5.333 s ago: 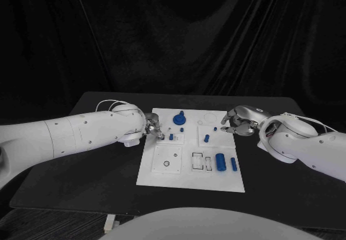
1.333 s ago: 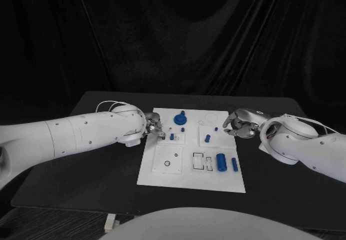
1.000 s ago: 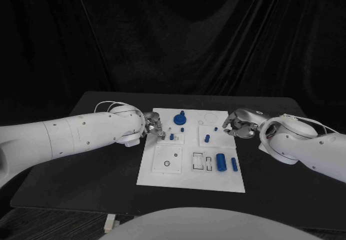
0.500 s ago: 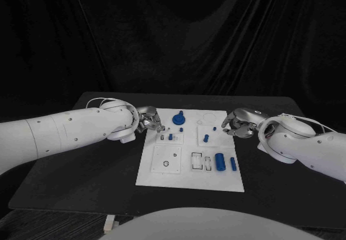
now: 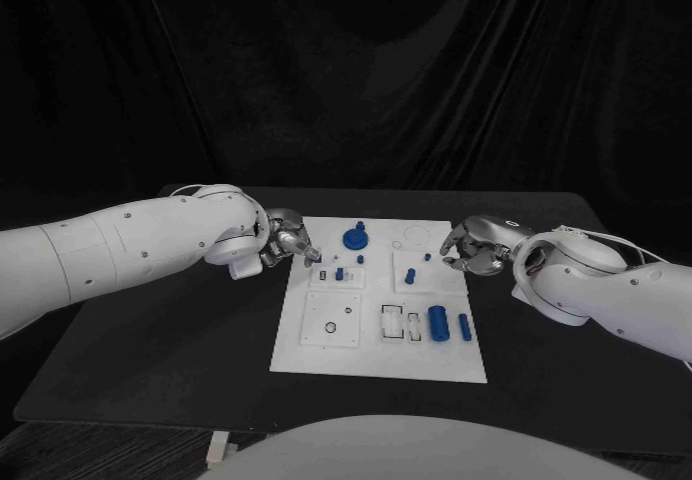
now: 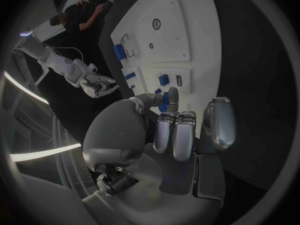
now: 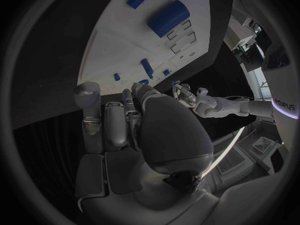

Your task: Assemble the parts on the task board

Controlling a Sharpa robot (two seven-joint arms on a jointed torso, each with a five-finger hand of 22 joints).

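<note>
Left hand (image 5: 284, 240): had drawn back off the task board (image 5: 378, 340) to its left edge; fingers curled, empty.
Right hand (image 5: 473, 248): stayed at right edge, fingers curled, empty.

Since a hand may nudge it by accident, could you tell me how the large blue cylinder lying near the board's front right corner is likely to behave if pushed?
The large blue cylinder lies on its side on the task board, so it would probably roll sideways. Its smooth surface looks slippery for fingers. It appears rigid, likely light plastic.
</note>
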